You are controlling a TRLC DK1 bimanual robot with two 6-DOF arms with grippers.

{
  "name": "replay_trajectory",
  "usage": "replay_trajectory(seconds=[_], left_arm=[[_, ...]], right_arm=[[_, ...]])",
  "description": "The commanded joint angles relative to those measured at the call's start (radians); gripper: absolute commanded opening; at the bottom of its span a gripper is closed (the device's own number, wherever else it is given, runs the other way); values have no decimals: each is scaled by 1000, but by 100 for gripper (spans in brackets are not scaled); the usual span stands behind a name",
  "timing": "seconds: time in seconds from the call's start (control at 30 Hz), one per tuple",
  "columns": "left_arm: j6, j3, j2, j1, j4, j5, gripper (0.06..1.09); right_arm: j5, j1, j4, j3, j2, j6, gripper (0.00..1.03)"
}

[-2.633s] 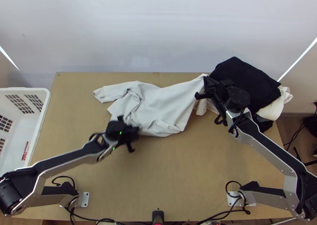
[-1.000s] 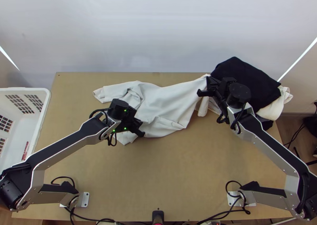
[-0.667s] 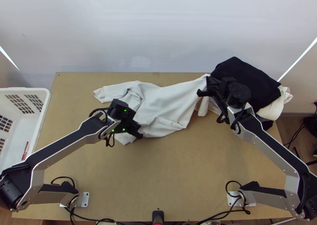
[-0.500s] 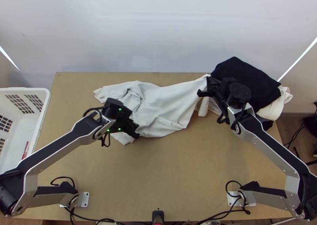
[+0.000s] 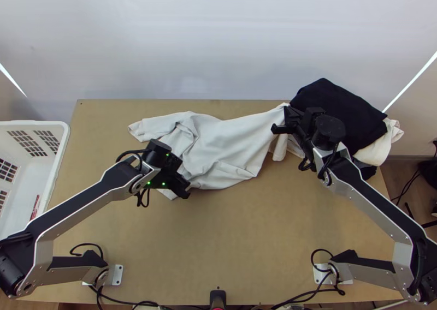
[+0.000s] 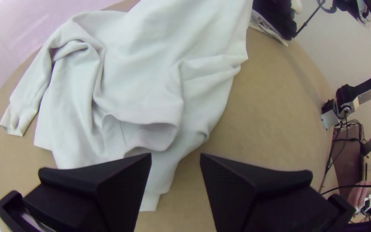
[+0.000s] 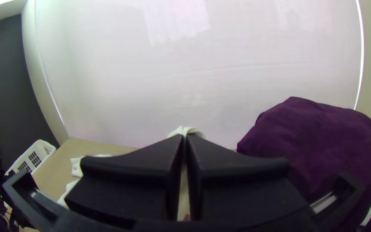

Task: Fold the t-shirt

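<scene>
The white t-shirt (image 5: 224, 146) lies rumpled across the back of the table, its right end raised to my right gripper (image 5: 283, 119) beside the dark pile. In the right wrist view the right gripper (image 7: 184, 137) is shut on a bit of the t-shirt (image 7: 185, 129). My left gripper (image 5: 185, 189) is at the t-shirt's near left edge. The left wrist view has the left gripper (image 6: 175, 157) open, a narrow flap of the t-shirt (image 6: 157, 176) lying between and below its fingers, and loose folds and a sleeve beyond.
A pile of dark folded cloth (image 5: 338, 113) with cream cloth (image 5: 379, 146) under it stands at the back right. A white basket (image 5: 61, 146) is at the left edge. Bare tabletop (image 5: 246, 239) stretches in front of the t-shirt.
The left gripper moved right and up onto the t-shirt's near edge, then back a little to the left. A near corner of cloth came into view there. The right gripper shifted slightly right, then stayed still.
</scene>
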Motion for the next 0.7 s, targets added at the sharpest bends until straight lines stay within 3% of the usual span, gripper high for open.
replay_trajectory(seconds=[0.0, 0.5, 0.53, 0.6, 0.67], left_arm=[[-8, 0, 55, -19, 47, 10, 65], [-25, 81, 166, 1, 77, 8, 64], [-28, 80, 173, 0, 76, 8, 58], [-36, 77, 184, -2, 87, 8, 14], [-39, 74, 186, 0, 91, 8, 9]], right_arm=[[1, -4, 2, -7, -1, -2, 3], [1, -6, 9, -2, 5, -2, 3], [1, -6, 9, 1, 5, -2, 3], [1, -9, 9, 3, 5, -2, 3], [1, -13, 9, 6, 5, -2, 3]])
